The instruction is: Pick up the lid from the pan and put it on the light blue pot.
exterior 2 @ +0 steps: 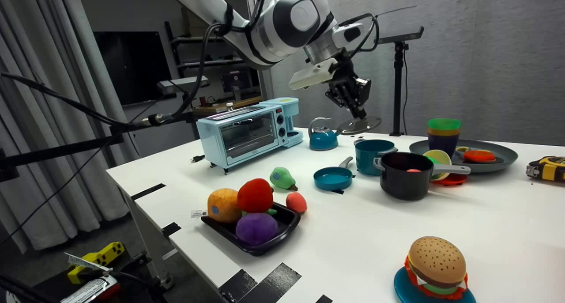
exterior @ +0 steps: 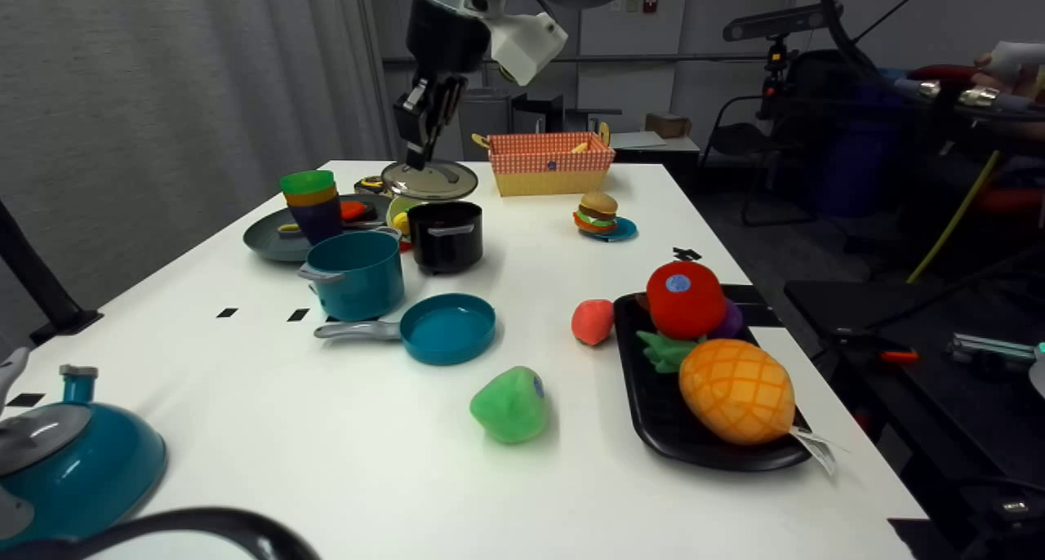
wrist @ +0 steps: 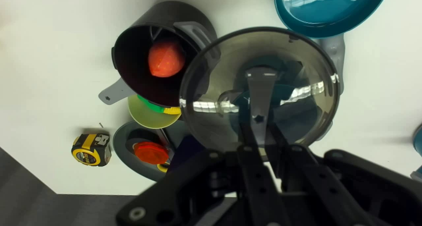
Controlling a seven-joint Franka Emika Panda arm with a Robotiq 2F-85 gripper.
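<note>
The lid [exterior: 429, 183] is round, smoky and see-through, with a dark rim and a grey bar handle. It shows in the air in an exterior view [exterior 2: 359, 126] and in the wrist view [wrist: 260, 87]. My gripper [wrist: 259, 130] is shut on the handle; it also shows in both exterior views [exterior: 418, 153] [exterior 2: 362, 113]. The light blue pot [exterior: 359, 278], teal with grey side handles, stands upright with its top open [exterior 2: 368, 157]. In the wrist view it shows partly through the lid. The teal pan [exterior: 447, 329] lies beside the pot, uncovered [exterior 2: 333, 178] [wrist: 324, 13].
The black pot [exterior: 446, 242] stands close to the light blue pot, with a red toy [wrist: 165, 58] inside. Stacked cups [exterior: 313, 209] stand on a grey plate [exterior 2: 503, 157]. A kettle [exterior 2: 323, 140], a toaster oven [exterior 2: 251, 135], plush fruit and a black tray [exterior: 665, 442] are around.
</note>
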